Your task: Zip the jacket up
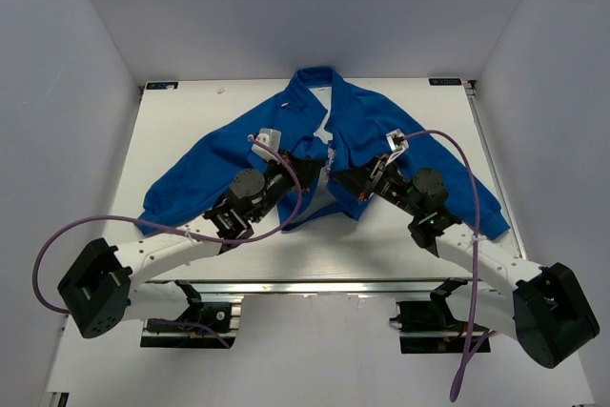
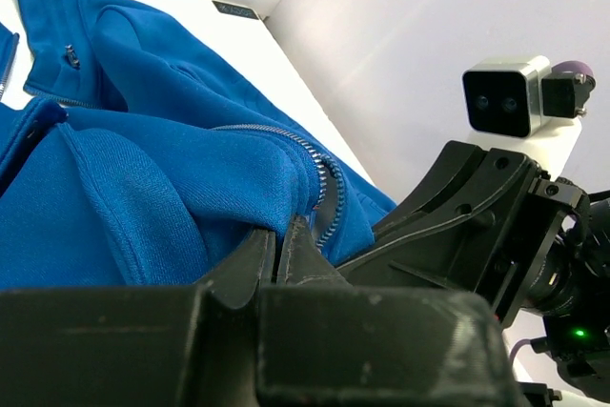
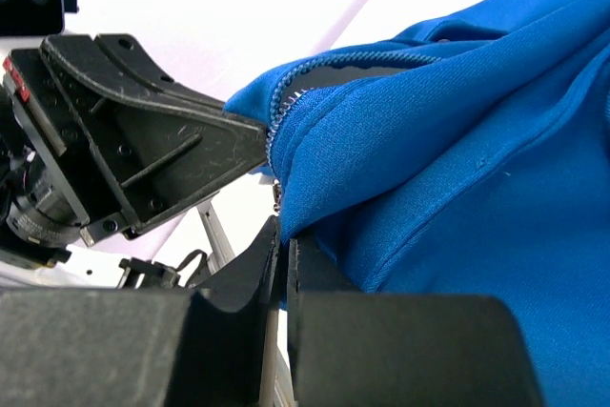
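While the blue jacket (image 1: 367,131) lies open on the table (image 1: 381,245), my left gripper (image 2: 278,235) is pinched shut on its hem beside the zipper (image 2: 319,164). My right gripper (image 3: 283,240) clamps the facing hem edge.

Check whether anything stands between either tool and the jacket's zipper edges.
Nothing visible does. The left tool is shut on the jacket right beside its zipper, and the right tool is shut on the opposite front edge.
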Motion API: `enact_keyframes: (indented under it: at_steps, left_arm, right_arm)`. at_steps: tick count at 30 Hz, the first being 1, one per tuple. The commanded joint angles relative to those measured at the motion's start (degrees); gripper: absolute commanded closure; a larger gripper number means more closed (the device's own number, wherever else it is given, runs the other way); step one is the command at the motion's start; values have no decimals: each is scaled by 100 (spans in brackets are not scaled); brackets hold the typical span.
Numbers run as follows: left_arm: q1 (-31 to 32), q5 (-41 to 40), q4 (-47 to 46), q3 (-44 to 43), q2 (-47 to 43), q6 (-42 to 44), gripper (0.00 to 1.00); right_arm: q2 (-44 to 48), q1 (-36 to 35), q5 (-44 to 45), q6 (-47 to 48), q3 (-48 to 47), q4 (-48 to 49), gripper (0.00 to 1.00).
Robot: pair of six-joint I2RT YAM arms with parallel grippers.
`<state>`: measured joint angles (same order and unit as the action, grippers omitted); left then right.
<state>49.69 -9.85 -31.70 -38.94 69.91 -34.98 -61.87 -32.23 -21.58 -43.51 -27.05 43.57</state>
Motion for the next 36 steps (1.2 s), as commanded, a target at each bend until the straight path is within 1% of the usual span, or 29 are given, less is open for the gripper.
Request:
enact_keyframes:
  at_steps: [1, 5, 12, 18, 26, 36]
  left_arm:
    - [41, 53, -292, 18, -258, -43, 100]
    - [41, 132, -407, 123, -364, -105, 100]
    - [41, 352, -486, 141, -382, -132, 100]
    - [49, 326, -539, 194, -408, -211, 100]
    - [49, 282, -495, 220, -513, -167, 100]
    - [49, 334, -495, 185, -426, -167, 100]
  right_arm:
    - [227, -3, -302, 202, -187, 564, 100]
    - [315, -3, -417, 220, -117, 644, 100]
    - [351, -3, -364, 229, -125, 661, 100]
    - [245, -3, -364, 211, -152, 512, 100]
    - [412, -3, -320, 360, -134, 169, 100]
    - [368, -3, -417, 281, -134, 371, 100]
